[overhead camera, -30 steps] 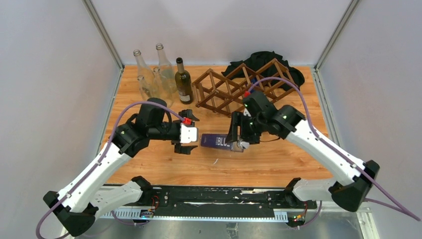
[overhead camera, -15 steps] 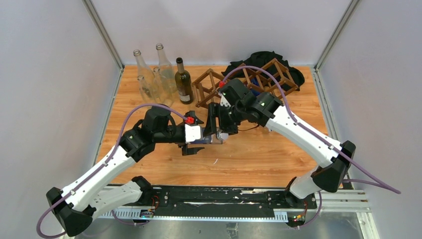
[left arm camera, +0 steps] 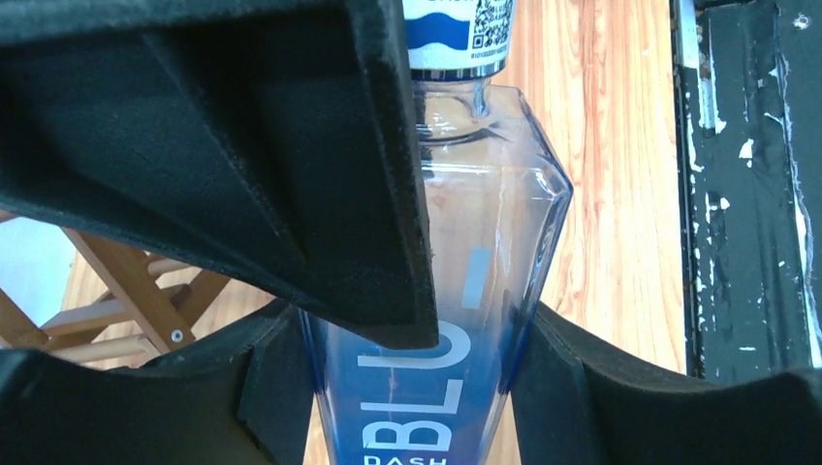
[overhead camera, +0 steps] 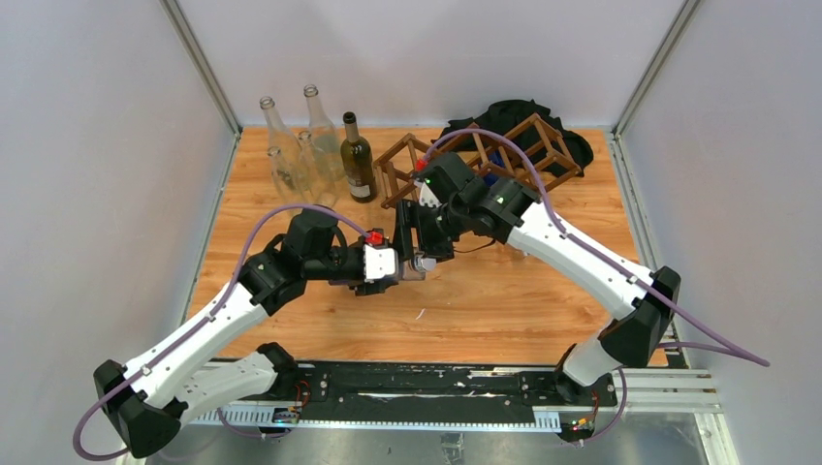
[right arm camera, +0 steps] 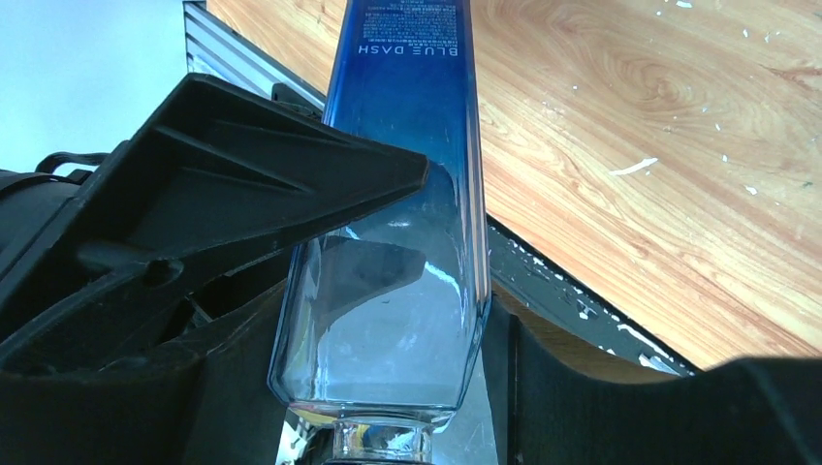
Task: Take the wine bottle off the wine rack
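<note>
The wine bottle (left arm camera: 456, 291) is blue glass with white lettering, and it hangs in the air between my two grippers above the table. My left gripper (left arm camera: 417, 387) is shut on its lettered body, with a pad pressed against each side. My right gripper (right arm camera: 383, 387) is shut on the clear shoulder end (right arm camera: 388, 320) near the neck. In the top view the two grippers meet at mid-table, left gripper (overhead camera: 391, 263) and right gripper (overhead camera: 419, 252), and they hide most of the bottle. The wine rack (overhead camera: 475, 160), a dark brown lattice, stands behind them at the back.
Four clear bottles (overhead camera: 291, 150) and a dark bottle (overhead camera: 358, 160) stand at the back left. A black cloth (overhead camera: 514, 116) lies behind the rack. A black rail (overhead camera: 407, 383) runs along the near edge. Grey walls close in on both sides.
My right arm has carried the bottle leftward into the left gripper. The left gripper's jaws, wide apart before, have shut on the bottle's body.
</note>
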Robot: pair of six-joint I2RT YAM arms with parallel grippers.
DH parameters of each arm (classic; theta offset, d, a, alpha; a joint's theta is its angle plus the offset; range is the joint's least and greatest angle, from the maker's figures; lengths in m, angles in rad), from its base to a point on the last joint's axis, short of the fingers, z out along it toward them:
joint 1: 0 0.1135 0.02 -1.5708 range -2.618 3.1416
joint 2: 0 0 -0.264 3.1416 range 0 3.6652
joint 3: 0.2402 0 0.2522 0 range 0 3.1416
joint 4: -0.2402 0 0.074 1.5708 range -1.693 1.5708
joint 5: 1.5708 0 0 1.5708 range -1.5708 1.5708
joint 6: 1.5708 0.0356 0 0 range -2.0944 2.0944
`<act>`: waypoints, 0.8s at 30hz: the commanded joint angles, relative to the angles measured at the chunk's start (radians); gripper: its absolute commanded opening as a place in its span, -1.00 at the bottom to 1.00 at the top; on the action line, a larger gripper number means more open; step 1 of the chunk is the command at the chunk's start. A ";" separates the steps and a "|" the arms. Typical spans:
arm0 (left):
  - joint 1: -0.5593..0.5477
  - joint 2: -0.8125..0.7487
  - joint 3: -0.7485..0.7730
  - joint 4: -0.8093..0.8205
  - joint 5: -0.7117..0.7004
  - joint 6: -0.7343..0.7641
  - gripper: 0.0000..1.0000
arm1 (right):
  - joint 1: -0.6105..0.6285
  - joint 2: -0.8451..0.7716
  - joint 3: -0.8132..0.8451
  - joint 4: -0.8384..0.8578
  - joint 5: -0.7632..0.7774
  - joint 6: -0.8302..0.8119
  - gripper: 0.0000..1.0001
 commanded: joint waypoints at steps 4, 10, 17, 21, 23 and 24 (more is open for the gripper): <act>-0.004 0.015 0.012 0.029 -0.070 -0.038 -1.00 | -0.049 -0.117 0.022 0.134 -0.097 -0.051 0.59; 0.077 0.018 0.092 0.023 0.008 -0.138 -1.00 | -0.148 -0.251 -0.075 0.147 -0.069 -0.109 0.83; 0.192 0.002 0.155 0.039 0.115 -0.313 -1.00 | -0.163 -0.335 -0.157 0.199 -0.035 -0.209 0.88; 0.245 -0.005 0.171 0.045 0.174 -0.375 -1.00 | -0.151 -0.323 -0.218 0.299 -0.080 -0.242 0.90; 0.266 -0.005 0.193 0.050 0.221 -0.414 -1.00 | -0.128 -0.312 -0.238 0.366 -0.107 -0.274 0.90; 0.273 -0.005 0.209 0.047 0.242 -0.433 -1.00 | -0.113 -0.305 -0.244 0.389 -0.113 -0.294 0.91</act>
